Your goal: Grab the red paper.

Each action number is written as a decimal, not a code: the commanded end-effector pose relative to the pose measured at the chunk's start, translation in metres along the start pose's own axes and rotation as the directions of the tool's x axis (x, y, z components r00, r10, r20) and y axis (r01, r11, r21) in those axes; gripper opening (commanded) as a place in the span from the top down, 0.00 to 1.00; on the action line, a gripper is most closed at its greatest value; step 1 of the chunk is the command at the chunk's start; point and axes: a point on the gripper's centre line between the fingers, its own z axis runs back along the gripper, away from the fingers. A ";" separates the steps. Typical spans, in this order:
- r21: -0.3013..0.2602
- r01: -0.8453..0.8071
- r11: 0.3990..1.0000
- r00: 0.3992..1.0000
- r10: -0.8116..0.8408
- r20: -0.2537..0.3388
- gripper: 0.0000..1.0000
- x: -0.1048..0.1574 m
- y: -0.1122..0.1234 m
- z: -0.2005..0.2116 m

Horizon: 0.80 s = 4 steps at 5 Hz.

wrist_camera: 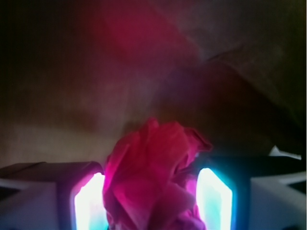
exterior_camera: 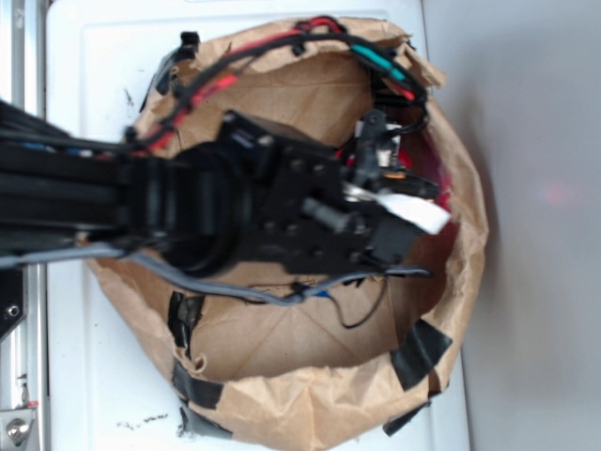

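White tabletop (exterior_camera: 84,376), grey wall at 3 o'clock | one brown paper bag (exterior_camera: 310,404) | our gripper (wrist_camera: 152,201) clamps one crumpled red tissue-paper wad (wrist_camera: 153,177).

My pincer (wrist_camera: 152,201) fills the bottom of the wrist view, its two glowing fingers, the left one (wrist_camera: 89,203) lit pinkish white and the right one (wrist_camera: 214,199) lit cyan, standing on either side of a crumpled wad of bright red, thin, wrinkly paper (wrist_camera: 153,177). The red paper sits between my fingers and presses against both inner faces, rising above their tips in ruffled folds. Behind it lies a dim, creased brown paper surface (wrist_camera: 57,96), tinted with a reddish glow near the top centre, its details too dark and blurred to tell.
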 end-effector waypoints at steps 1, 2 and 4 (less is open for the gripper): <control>-0.073 -0.051 0.996 0.991 0.060 0.118 1.00 0.004 0.015 0.069; -0.142 -0.026 0.989 0.994 0.041 0.104 1.00 0.001 0.019 0.105; -0.186 0.028 0.982 0.999 -0.021 0.038 1.00 -0.025 0.022 0.131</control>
